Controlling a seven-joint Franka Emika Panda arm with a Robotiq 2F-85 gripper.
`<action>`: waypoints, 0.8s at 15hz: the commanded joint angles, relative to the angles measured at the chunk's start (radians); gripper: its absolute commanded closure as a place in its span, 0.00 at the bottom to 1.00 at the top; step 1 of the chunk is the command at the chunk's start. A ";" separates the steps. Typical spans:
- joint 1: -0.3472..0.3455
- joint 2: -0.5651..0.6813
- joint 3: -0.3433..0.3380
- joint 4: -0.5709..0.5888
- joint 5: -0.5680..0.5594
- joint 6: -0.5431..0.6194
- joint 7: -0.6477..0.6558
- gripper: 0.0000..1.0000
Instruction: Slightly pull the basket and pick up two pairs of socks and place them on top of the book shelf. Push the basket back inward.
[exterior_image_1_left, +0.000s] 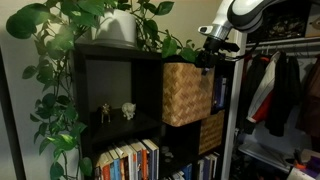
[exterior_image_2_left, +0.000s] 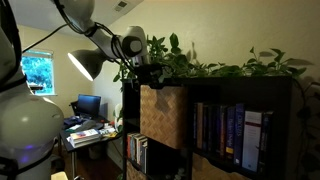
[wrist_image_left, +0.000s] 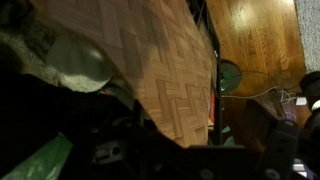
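Jaws at top edge of basket (exterior_image_1_left: 187, 93), which juts from book shelf (exterior_image_1_left: 115, 53), fully open

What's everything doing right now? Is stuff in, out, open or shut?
basket, sticking partway out of its cube.
darker basket, pushed in.
end effector, over the basket's top; fully open.
book shelf, upright, plants on top.
books, standing upright.

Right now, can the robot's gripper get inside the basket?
Probably yes. The basket sticks out of the book shelf, so part of its top looks uncovered, and the gripper hangs right at that rim. How wide the gap is, I cannot tell.
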 joint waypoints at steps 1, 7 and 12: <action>-0.014 -0.050 0.035 -0.020 -0.006 -0.016 0.098 0.00; -0.110 -0.005 0.106 0.068 -0.190 0.007 0.452 0.00; -0.197 0.004 0.142 0.139 -0.351 -0.068 0.723 0.00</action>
